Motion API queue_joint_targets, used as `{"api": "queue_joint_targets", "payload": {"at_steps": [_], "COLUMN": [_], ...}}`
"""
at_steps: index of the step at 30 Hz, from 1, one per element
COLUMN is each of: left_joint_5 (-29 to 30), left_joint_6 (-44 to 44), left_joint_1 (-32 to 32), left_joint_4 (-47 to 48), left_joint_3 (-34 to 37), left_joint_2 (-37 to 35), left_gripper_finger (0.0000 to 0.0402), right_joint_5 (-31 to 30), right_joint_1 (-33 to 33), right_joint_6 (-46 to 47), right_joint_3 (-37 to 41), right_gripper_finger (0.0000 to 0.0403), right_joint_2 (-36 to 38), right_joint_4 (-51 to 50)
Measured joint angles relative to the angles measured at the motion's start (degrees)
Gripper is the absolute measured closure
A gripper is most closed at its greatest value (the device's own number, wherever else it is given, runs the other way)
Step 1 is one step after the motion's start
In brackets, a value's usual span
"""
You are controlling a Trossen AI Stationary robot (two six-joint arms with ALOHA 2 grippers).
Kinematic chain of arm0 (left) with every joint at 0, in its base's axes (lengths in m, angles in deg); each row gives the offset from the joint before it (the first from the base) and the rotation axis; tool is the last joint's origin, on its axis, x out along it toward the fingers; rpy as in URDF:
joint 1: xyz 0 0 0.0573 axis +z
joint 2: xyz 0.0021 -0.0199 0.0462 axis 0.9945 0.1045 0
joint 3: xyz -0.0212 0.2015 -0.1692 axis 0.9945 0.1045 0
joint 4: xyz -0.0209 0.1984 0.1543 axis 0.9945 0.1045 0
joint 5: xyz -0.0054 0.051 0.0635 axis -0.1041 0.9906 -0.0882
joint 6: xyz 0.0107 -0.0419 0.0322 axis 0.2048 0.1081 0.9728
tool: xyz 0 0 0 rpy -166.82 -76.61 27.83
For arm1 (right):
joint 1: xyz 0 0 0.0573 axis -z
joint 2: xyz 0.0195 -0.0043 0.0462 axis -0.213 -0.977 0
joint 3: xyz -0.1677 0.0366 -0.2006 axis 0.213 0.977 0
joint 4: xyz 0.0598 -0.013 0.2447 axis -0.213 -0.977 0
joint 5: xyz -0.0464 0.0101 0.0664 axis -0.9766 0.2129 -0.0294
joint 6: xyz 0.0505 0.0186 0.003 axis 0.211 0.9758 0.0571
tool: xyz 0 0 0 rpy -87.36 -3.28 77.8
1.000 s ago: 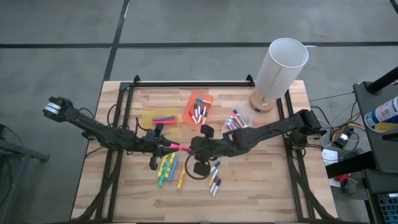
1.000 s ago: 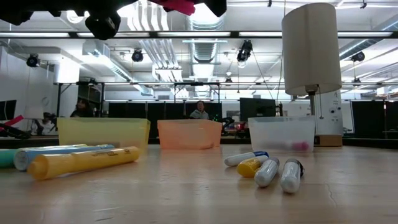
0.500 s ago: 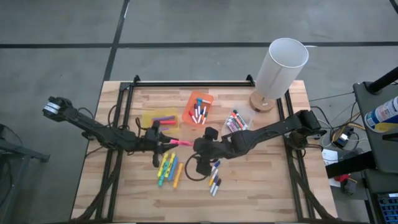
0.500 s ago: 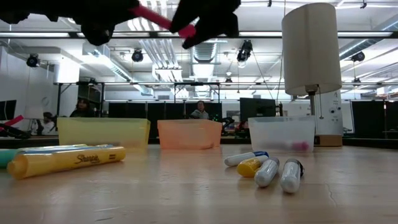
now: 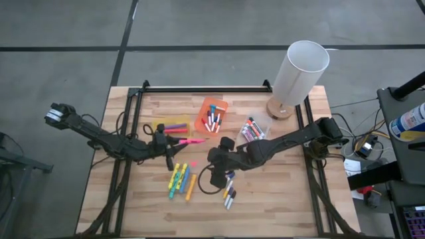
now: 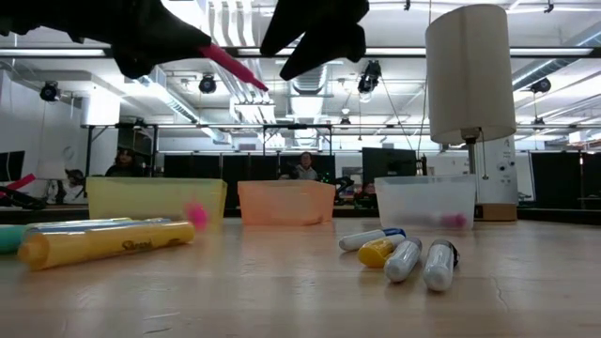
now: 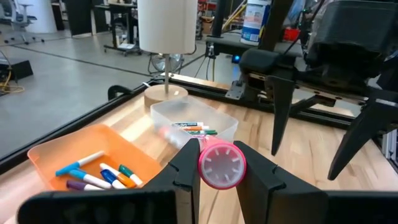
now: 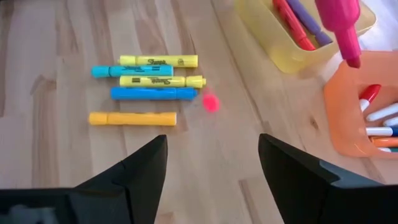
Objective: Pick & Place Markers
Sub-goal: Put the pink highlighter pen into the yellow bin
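With my left gripper [image 5: 167,141] lifted above the wooden table [image 5: 285,192], I see its jaws closed on a pink highlighter marker [image 5: 187,141], whose round butt end fills the gap between the two fingers in the left wrist view [image 7: 222,165]. That marker juts out level toward the orange plastic bin [image 5: 221,106], its tip near the bin's rim without touching it. A small pink cap [image 5: 194,163] tumbles loose over the wood, just beside the row of yellow, blue and orange markers [image 5: 179,180] lying side by side near the table's middle.

My right gripper [image 5: 214,174] hangs over the middle of the table with its jaws spread wide and nothing between them; its dark fingers [image 8: 134,171] frame the pink cap and the marker row below.

Several markers with white barrels lie in the orange bin, red and purple ones rest in the yellow plastic bin [image 5: 158,125], and more sit in the clear plastic bin [image 5: 259,127]. Four further markers [image 5: 229,192] lie on the wood near the right gripper. A white-shaded lamp on a wooden base [image 5: 300,70] stands at the far right corner.
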Motion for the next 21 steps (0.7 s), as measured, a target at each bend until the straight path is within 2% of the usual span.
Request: {"api": "queue_joint_targets", "payload": {"at_steps": [6,14,21], "left_joint_5": [0.27,0.32,0.37], "left_joint_6": [0.01,0.02,-1.04], "left_joint_1": [0.0,0.0,-0.02], "left_joint_4": [-0.06,-0.19,-0.19], "left_joint_3": [0.0,0.0,0.0], "left_joint_2": [0.0,-0.71,-2.53], "left_gripper_finger": [0.0333,0.0333,0.0333], "right_joint_5": [0.09,0.15,0.24], "right_joint_1": [0.04,0.09,0.19], "right_joint_6": [0.0,-0.68,-4.88], "right_joint_3": [1.39,5.23,10.73], "right_gripper_finger": [0.0161,0.0159,0.0163], "right_joint_2": [0.02,-0.07,-0.09], "right_joint_4": [0.29,5.96,20.91]}}
